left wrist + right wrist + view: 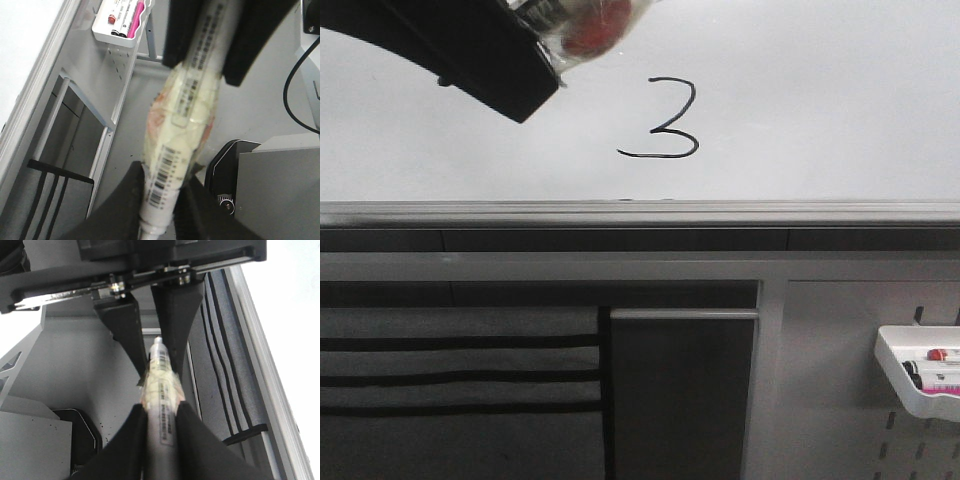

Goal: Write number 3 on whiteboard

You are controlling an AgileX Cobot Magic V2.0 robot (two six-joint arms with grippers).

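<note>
The number 3 (660,156) is drawn in thin black line on the whiteboard (820,100), above its grey rail (640,212). The board's edge also shows in the left wrist view (20,40) and the right wrist view (295,315). Both grippers hold one tape-wrapped marker (187,110), off the board. My left gripper (162,176) is shut on its barcode end. My right gripper (160,407) is shut on the other end (161,390). Each gripper shows in the other's view: the right one (205,70), the left one (159,365). A black arm housing (490,60) with the taped marker (585,35) covers the board's top left.
A small white tray (920,370) of spare markers hangs on the grey pegboard at the lower right, also in the left wrist view (120,22). Below the rail are a grey frame and a black-striped panel (460,370). A black device (230,170) and a cable (295,85) lie below.
</note>
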